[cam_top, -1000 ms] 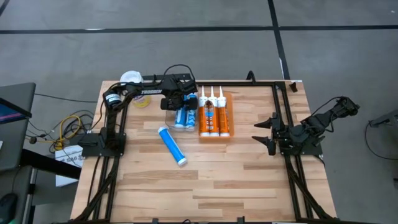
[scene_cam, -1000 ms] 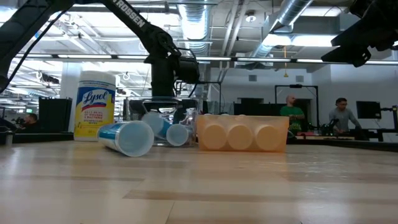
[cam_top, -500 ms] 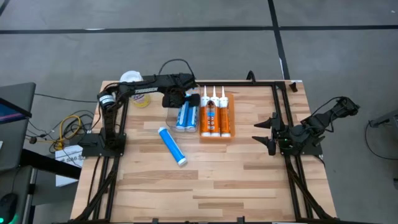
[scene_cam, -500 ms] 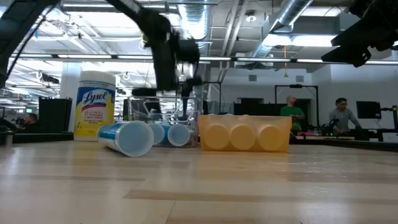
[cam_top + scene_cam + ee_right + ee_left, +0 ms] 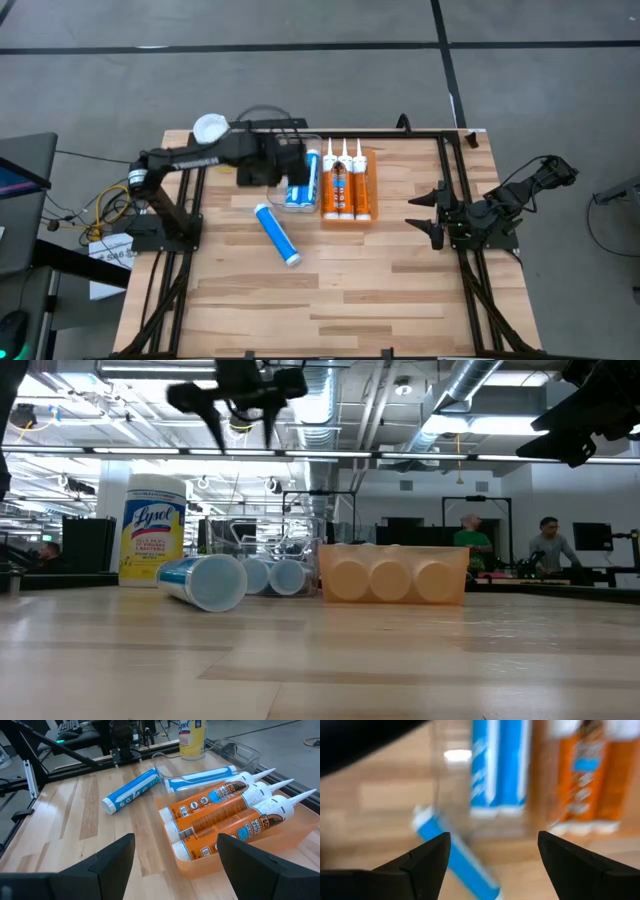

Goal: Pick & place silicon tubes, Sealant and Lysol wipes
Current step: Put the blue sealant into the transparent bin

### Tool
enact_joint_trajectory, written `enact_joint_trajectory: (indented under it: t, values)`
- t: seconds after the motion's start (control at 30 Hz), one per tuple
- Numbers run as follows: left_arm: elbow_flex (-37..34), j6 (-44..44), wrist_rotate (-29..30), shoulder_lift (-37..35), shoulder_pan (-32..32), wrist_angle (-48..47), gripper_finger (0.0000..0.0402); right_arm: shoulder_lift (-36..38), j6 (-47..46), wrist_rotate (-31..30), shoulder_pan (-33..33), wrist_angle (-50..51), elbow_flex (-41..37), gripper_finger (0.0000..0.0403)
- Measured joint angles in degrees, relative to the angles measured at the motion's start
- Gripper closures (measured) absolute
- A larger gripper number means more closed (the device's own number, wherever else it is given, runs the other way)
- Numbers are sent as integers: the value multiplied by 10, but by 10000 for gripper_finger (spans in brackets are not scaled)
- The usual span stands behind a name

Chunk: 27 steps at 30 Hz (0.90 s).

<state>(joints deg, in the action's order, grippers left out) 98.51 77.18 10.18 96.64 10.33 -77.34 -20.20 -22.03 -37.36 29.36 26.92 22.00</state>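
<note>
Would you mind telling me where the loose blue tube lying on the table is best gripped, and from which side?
Grip the loose blue tube at mid-body, coming straight down from above. It lies flat and diagonal on the table, apart from the bins, so the fingers should close across its round barrel, square to its long axis. The left end effector is open and nearest.

Open wooden tabletop (image 5: 340,290) stretches across the near half of the table, while the far side is crowded: an orange tray (image 5: 347,186) packed with three orange tubes, a clear tray (image 5: 300,180) of blue tubes touching its left side, and one loose blue tube (image 5: 277,234) lying slantwise just in front. The wipes canister (image 5: 152,528) stands upright at the far left corner, with the left gripper (image 5: 238,400) hanging spread above the clear tray
</note>
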Motion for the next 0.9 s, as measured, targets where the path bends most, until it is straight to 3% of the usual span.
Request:
enact_joint_trajectory:
  t: [0.2, 0.47, 0.7, 0.9]
  values:
    - [-45, 178, 22, 14, -107, -6, 109, 0, 0, 0, 0, -1, 0, 127]
    - [-177, 385, 3, 16, -172, 53, 109, 0, 0, 1, 0, -2, 0, 127]
    - [-257, 435, -4, 16, -177, 154, 109, 0, 0, 2, 0, -2, 0, 127]
    - [-300, 438, -14, 19, -169, 225, 109, 0, 16, 42, 2, 0, 0, 127]
